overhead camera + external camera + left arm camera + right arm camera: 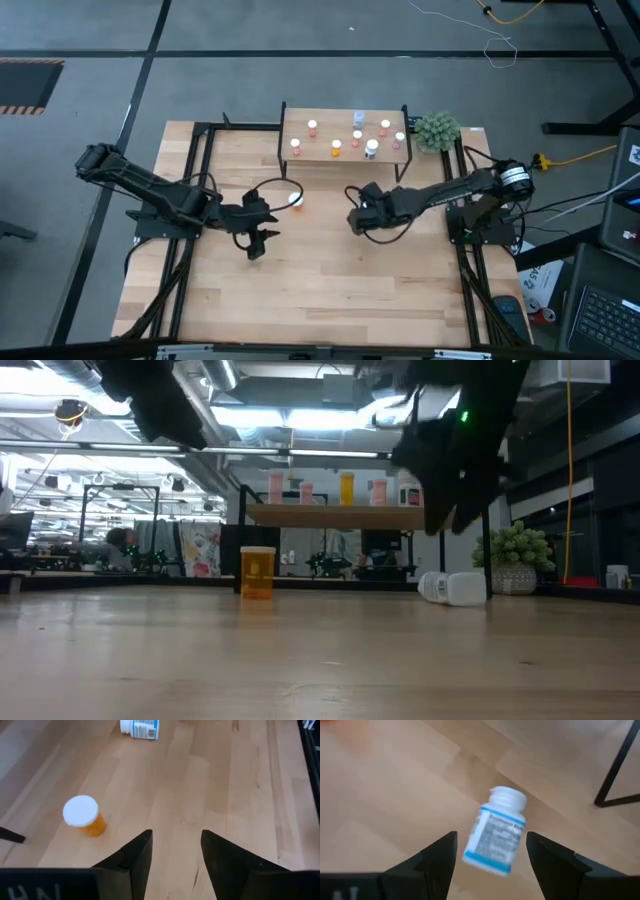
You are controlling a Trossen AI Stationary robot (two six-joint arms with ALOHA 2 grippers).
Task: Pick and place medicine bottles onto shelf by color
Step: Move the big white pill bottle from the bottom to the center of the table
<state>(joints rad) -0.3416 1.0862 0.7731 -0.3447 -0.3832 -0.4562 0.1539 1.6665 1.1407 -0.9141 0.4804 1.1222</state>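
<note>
Below the open right gripper (490,852), 1 white bottle (497,832) lies flat, cap pointing away.

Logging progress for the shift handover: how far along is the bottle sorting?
Done: about nine small white-capped bottles stand on the light-wood shelf. In hand: nothing is gripped; the open right end effector hangs over a white bottle with a blue label lying on its side. Left: that bottle and an upright orange bottle with a white cap near the open left end effector.
</note>
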